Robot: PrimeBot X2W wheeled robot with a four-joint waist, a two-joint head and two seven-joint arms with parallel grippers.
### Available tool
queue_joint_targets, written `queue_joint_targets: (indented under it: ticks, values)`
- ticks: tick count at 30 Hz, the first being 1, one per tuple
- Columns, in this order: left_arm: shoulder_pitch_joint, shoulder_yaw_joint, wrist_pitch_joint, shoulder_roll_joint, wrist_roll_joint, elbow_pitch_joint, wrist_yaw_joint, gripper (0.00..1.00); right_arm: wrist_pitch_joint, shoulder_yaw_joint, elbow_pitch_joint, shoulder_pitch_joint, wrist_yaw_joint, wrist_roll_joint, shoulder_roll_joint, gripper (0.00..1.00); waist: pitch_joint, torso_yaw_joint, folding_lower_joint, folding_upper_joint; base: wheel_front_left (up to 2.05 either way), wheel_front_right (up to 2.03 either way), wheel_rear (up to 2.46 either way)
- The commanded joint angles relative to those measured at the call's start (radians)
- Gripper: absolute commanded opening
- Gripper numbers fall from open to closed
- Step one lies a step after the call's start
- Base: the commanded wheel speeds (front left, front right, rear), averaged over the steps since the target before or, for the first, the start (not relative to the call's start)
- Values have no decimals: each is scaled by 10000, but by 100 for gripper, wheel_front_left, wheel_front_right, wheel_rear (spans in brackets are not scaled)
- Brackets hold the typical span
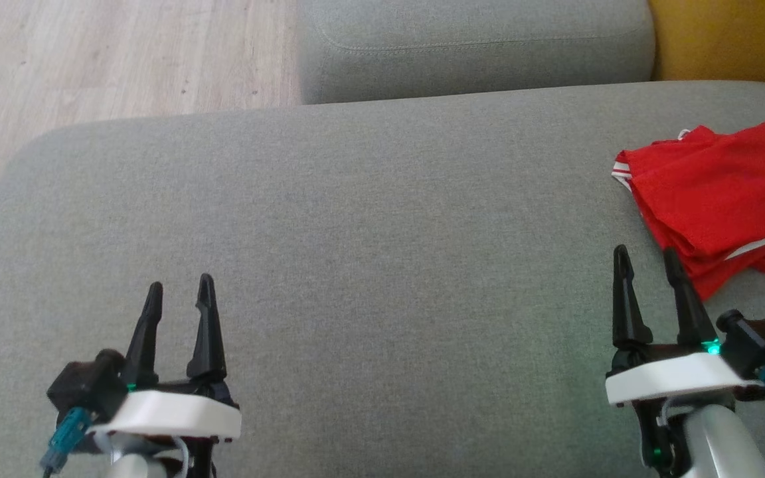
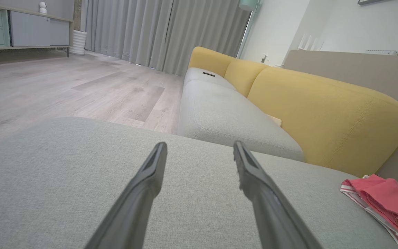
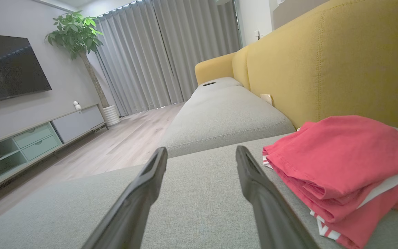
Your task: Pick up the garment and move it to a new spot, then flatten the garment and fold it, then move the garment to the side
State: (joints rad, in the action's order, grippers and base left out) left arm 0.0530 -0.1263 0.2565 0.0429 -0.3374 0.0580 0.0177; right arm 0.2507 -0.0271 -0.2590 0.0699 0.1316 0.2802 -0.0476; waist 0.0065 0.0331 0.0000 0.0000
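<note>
The left tool (image 1: 180, 282) and right tool (image 1: 646, 251) are held apart. The folded red cloth garment (image 1: 714, 192) could be unfolded if bumped by the right tool.

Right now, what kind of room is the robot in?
Most likely a home living room: there is a grey and yellow sofa, a dark television on the wall, and a potted plant beside long curtains.
</note>
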Motion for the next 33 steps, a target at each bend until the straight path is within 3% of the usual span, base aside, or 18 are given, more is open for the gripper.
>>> queue_joint_targets:
  ticks: [1,13,14,17,33]
  values:
    - [-440,329,53,74,20,-345,35,100,108,-270,300,397,-9,-59,-26,100,-12,-1,0,0,0,0,0]
    - [-329,477,53,74,-399,-292,-85,100,95,-380,270,383,-9,-85,-26,100,-64,-11,0,0,0,0,0]
    - [20,123,0,-2,-365,42,-81,0,0,-104,-25,0,0,-15,0,0,-65,-12,0,0,0,0,0]
    - [159,81,-12,-36,-380,510,-88,0,-18,-101,-459,-157,0,2,19,0,-65,-12,0,0,0,0,0]
    - [-47,275,-387,39,-1936,677,-252,0,-427,47,-384,-96,-1,1629,-11,0,-61,-51,0,0,0,0,0]
